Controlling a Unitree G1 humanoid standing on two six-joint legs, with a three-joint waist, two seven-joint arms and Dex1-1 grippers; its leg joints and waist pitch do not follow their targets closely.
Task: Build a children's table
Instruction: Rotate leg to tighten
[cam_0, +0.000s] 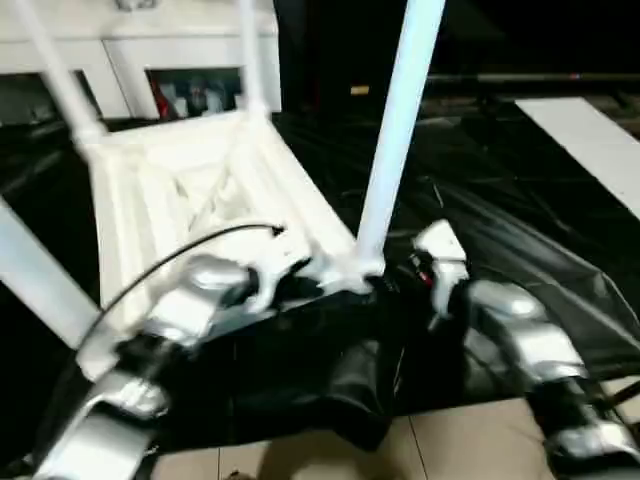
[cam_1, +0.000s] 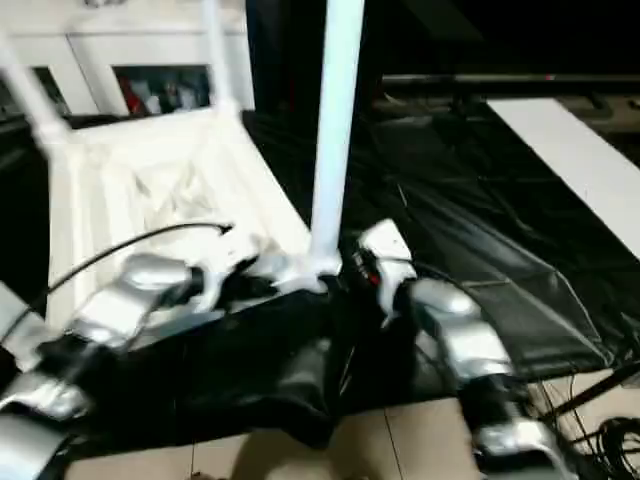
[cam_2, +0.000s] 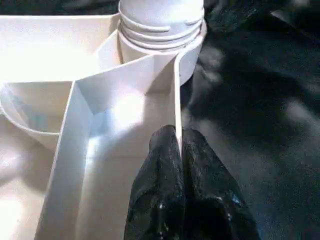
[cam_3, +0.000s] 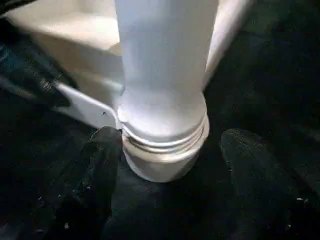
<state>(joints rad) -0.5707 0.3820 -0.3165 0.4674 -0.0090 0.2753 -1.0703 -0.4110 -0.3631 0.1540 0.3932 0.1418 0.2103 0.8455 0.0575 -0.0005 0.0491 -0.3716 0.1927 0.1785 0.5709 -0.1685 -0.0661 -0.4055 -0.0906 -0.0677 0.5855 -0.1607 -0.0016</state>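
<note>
The white tabletop (cam_0: 200, 190) lies upside down on the black-sheeted work table, ribbed underside up. Legs stand in its sockets: one at the near corner (cam_0: 400, 110), two at the far corners (cam_0: 60, 75) (cam_0: 250, 50), and one at the left (cam_0: 35, 270). My left gripper (cam_2: 176, 137) is shut on the thin rim wall of the tabletop, just beside the near corner socket (cam_2: 160, 45). My right gripper (cam_3: 170, 150) is open around that socket at the foot of the near leg (cam_3: 165, 55). One finger (cam_3: 100, 155) is close to the socket; the other finger (cam_3: 250, 155) stands apart from it.
A white cabinet with glass doors (cam_0: 180, 60) stands behind the work table. The crumpled black sheet (cam_0: 500, 230) hangs over the table's front edge above a tiled floor (cam_0: 450, 440). A white board (cam_0: 590, 140) lies at the back right. Cables (cam_1: 600, 430) lie on the floor.
</note>
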